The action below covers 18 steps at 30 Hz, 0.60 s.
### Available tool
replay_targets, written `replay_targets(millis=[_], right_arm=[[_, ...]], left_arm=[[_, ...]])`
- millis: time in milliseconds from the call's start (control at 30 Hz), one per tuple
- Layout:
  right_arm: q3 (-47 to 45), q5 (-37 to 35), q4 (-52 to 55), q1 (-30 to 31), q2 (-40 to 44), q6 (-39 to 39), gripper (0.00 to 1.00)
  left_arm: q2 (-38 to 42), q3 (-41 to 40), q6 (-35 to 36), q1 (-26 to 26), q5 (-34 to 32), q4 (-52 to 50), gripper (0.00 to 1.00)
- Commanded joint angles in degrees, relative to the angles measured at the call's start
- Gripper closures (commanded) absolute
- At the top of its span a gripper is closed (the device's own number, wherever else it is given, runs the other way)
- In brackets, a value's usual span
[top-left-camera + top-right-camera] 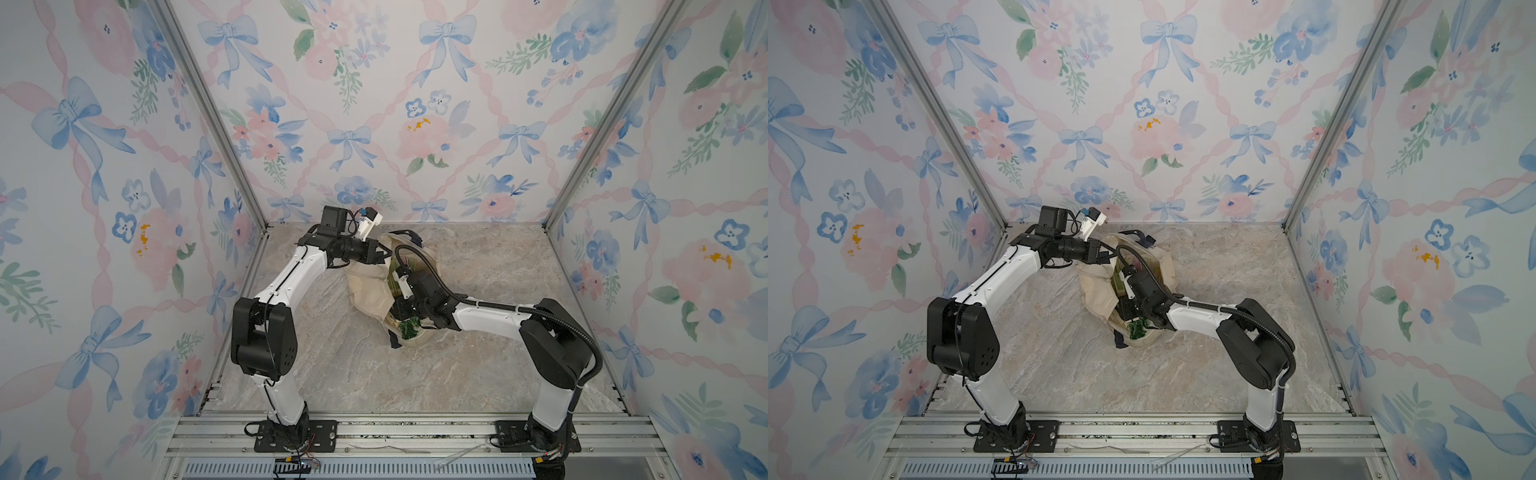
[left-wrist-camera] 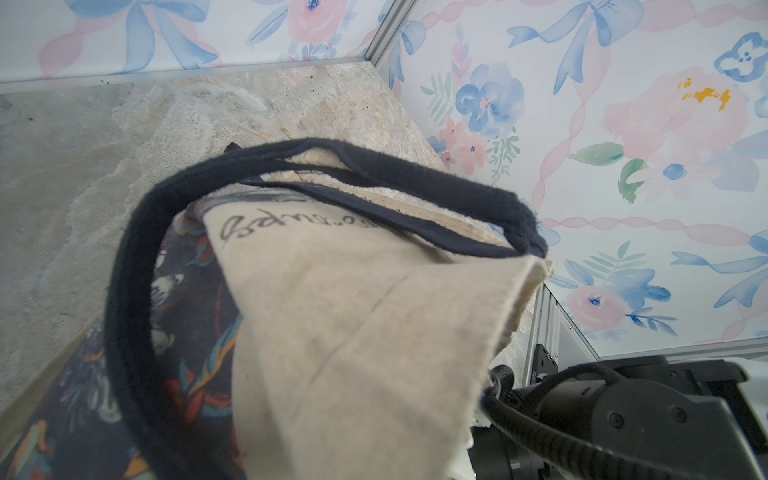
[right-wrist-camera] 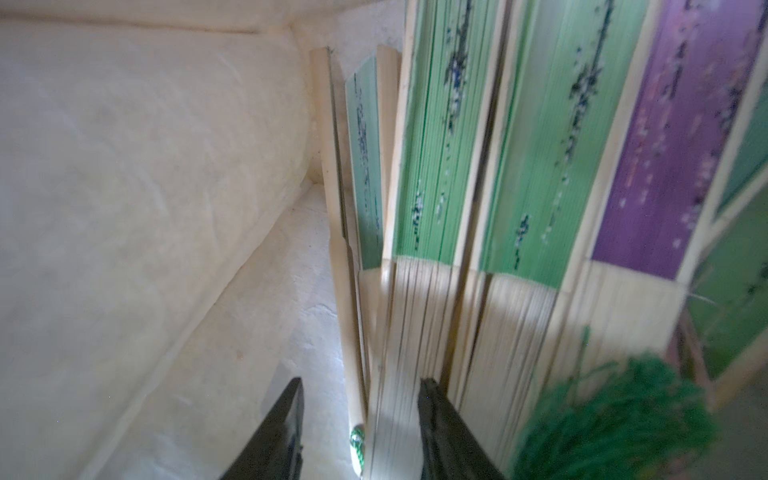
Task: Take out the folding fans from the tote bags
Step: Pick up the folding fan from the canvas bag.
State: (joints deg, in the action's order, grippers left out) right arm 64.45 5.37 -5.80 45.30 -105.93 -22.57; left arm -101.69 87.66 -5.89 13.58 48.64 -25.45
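The cream tote bag lies crumpled mid-table in both top views, its mouth held up. My left gripper is shut on the bag's upper rim. In the left wrist view canvas and a navy handle hide its jaws. My right gripper is inside the bag, open. A green fan's bamboo ribs stand between its fingers, against one finger and apart from the other. Beside it lie another green fan, a purple fan and a green tassel.
The marble table is boxed in by flowered walls on three sides, with metal rails along the front. The right arm's black cable hose arches over the bag. A second navy handle hangs from the bag's near end.
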Motion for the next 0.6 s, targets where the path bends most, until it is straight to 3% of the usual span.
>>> replay_targets(millis=[0,567], right_arm=[[-0.82,-0.97,-0.79,-0.99,1.63,-0.88,0.54],[-0.27,-0.2,-1.05,-1.33,-1.29,-1.35,0.54]], left_arm=[[-0.39,1.92,0.01,0.47,0.49,-0.32,1.0],[-0.35,2.27,0.09,0.83,0.42,-0.74,1.0]])
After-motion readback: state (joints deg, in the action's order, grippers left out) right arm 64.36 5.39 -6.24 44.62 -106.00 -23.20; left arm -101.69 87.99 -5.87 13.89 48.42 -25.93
